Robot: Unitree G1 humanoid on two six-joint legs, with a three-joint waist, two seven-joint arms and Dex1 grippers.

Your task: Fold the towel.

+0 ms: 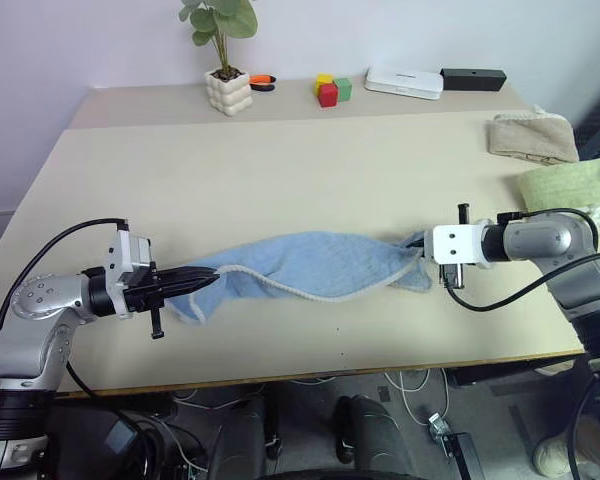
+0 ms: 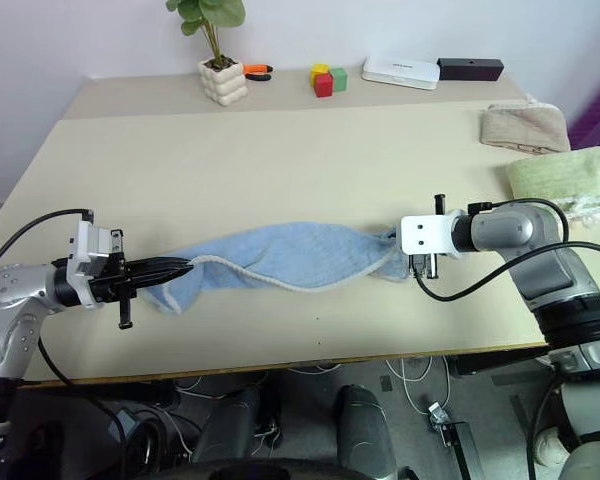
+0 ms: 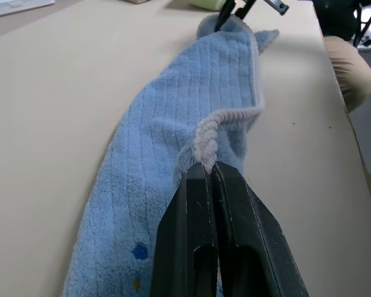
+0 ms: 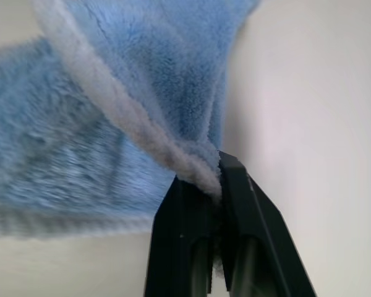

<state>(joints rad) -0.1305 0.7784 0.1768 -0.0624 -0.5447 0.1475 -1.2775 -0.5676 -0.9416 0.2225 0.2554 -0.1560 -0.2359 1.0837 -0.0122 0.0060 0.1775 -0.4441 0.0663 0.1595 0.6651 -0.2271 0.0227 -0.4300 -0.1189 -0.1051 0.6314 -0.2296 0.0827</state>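
**Blue towel stretched between two pincers**

Pale beige tabletop (image 1: 280, 170) runs back to a plain light wall, with cables hanging below its front edge. Along the far edge, well beyond both pincers, stand a white pot (image 1: 228, 91) holding a green plant (image 1: 218, 20), an orange tool (image 1: 262, 80), coloured blocks (image 1: 331, 90), a flat white box (image 1: 404, 81) and a black bar (image 1: 473, 79). No writing can be read on any of them.

The light blue towel (image 1: 305, 265) lies bunched lengthwise on the table between the pincers. The left gripper (image 1: 208, 280) is clenched on the towel's pale corded trim; the right gripper (image 4: 215, 179) is clamped on the trim at the other end. Beyond the right pincer, near the table's edge, lie a beige folded towel (image 1: 532, 137) and a light green folded towel (image 1: 572, 187).
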